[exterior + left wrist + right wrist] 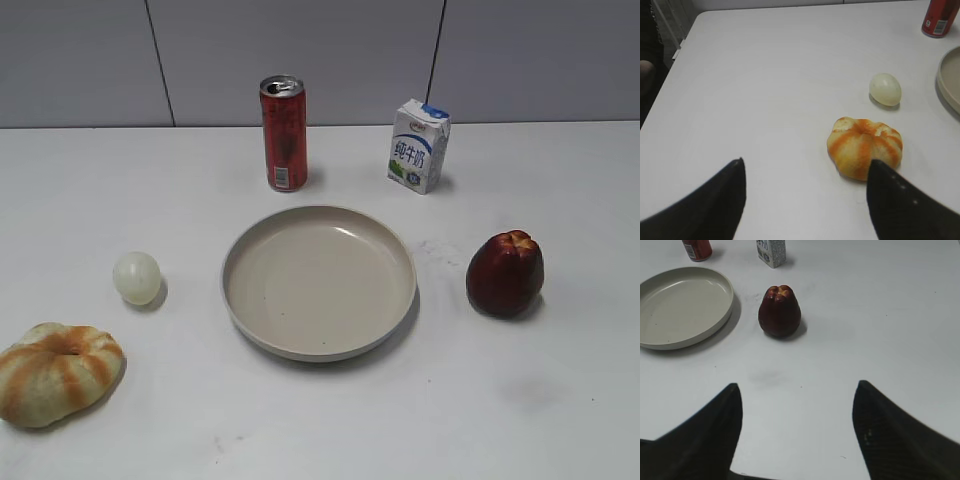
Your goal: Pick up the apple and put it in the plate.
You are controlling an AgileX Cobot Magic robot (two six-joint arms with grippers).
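apple (505, 273) right of plate (318, 341) — apart

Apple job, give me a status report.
Both grippers open, empty. Apple upright on table, right of the empty plate. Path clear.

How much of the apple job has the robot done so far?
Nothing is done yet. The apple sits on the table to the right of the plate, which holds nothing. Neither gripper carries anything: the right gripper is open and faces the apple from a distance, and the left gripper is open near the bun. Grabbing, lifting and placing all remain.
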